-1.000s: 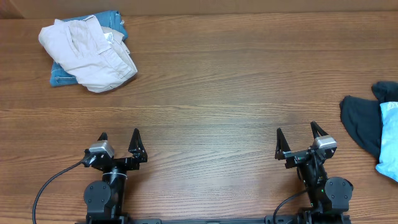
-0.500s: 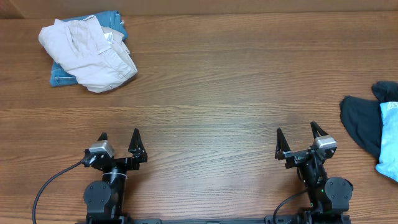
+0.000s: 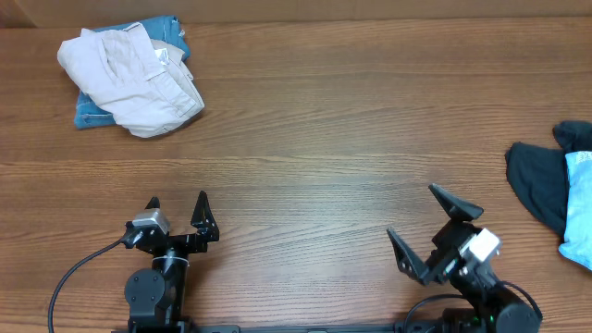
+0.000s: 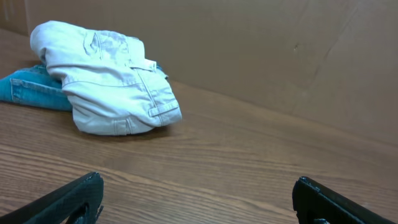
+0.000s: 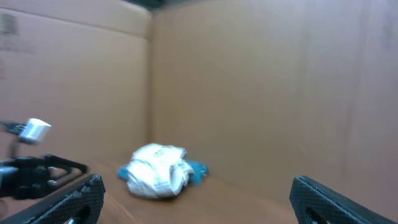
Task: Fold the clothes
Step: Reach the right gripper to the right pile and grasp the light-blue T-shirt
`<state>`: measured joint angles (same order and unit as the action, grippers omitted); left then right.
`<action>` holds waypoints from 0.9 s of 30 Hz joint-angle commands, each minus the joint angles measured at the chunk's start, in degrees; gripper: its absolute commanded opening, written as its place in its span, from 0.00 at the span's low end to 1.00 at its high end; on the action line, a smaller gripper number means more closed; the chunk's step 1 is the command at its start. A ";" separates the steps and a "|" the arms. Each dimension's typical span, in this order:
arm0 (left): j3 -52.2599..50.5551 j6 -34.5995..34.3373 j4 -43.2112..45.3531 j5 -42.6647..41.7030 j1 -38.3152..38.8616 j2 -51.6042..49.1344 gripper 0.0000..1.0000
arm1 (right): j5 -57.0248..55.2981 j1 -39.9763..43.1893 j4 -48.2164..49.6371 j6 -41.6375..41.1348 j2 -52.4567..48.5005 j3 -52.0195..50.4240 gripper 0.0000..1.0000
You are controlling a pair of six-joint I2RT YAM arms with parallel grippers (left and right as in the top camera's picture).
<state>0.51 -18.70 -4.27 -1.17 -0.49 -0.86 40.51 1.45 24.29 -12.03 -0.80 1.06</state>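
Note:
A beige garment (image 3: pixel 129 79) lies crumpled on a denim-blue piece (image 3: pixel 91 111) at the far left of the table. It also shows in the left wrist view (image 4: pixel 106 84) and, blurred, in the right wrist view (image 5: pixel 157 170). At the right edge lies a dark navy-black piece (image 3: pixel 536 180) with a sky-blue T-shirt (image 3: pixel 579 208) on it, partly cut off. My left gripper (image 3: pixel 176 203) is open and empty at the near left. My right gripper (image 3: pixel 421 222) is open and empty at the near right, turned toward the left.
Brown cardboard walls (image 4: pixel 261 50) stand behind the table. The wooden table (image 3: pixel 324 139) stretches between the two piles. A black cable (image 3: pixel 74 273) trails from the camera on the left gripper.
My right gripper has swung and tilted to the left, now facing across the table toward the beige pile. The left arm and the clothes have not moved.

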 commanded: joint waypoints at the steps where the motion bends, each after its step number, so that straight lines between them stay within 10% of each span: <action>1: -0.24 0.70 -0.15 0.72 -0.35 0.50 1.00 | 2.56 0.20 2.10 -3.41 0.61 3.23 1.00; 7: -0.24 0.70 -0.15 0.72 -0.35 0.50 1.00 | -7.50 2.89 -15.23 5.27 -8.13 19.98 1.00; 16: -0.24 0.70 -0.15 0.72 -0.35 0.50 1.00 | -51.01 5.86 -49.99 9.22 -47.45 55.15 1.00; 21: -0.24 0.70 -0.15 0.72 -0.35 0.50 1.00 | -45.13 29.73 -67.14 -0.28 -69.26 74.01 1.00; 27: -0.24 0.70 -0.15 0.72 -0.35 0.50 1.00 | -40.52 49.18 -68.46 -3.30 -72.52 74.60 1.00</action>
<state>0.51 -18.70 -4.34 -0.99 -0.49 -0.86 -1.91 47.13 -43.38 -11.40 -73.67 73.52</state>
